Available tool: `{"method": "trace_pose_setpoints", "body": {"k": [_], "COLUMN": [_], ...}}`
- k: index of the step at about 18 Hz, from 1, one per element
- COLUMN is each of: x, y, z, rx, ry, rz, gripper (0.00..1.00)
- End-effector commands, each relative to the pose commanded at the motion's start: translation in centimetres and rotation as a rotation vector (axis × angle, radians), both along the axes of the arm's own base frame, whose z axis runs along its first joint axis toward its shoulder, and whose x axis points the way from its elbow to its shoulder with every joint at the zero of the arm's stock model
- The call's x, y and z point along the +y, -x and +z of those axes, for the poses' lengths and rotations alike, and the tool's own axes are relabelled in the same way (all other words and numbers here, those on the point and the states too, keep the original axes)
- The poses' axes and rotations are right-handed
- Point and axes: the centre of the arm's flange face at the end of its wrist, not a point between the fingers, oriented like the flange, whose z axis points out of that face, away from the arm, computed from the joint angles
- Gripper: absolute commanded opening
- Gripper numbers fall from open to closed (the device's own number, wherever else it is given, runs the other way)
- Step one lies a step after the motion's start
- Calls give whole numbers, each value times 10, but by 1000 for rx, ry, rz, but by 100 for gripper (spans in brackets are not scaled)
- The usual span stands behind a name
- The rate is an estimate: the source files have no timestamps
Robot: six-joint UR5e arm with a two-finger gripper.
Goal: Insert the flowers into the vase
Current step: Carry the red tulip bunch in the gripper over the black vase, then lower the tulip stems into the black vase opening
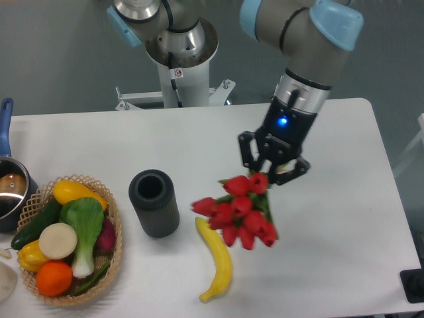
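Note:
The flowers (240, 211), a bunch of red tulips with green stems, hang below my gripper (271, 173), blooms pointing down and toward the camera. The gripper is shut on the stems, which are mostly hidden behind the blooms and fingers. The bunch is held above the table, right of centre. The vase (154, 203), a dark grey cylinder with a round open mouth, stands upright on the white table, well to the left of the flowers.
A yellow banana (216, 260) lies on the table between the vase and the flowers, partly under the blooms. A wicker basket (114, 255) of vegetables and fruit sits at the front left. A metal pot (12, 192) with a blue handle is at the left edge.

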Motion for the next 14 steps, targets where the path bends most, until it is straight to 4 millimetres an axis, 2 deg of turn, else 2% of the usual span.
{"method": "trace_pose_setpoints", "body": {"k": [3,9,11,14], "x": [15,15,14,10], "y": [-12,-17,-21,-30], "z": [7,24,19,1], "rx": [-151,-302,-341,-361], "ry": [-159,-399,-444,-488], "rz": [-49,-121,-135,-151], "gripper": [0,4,4,4]}}
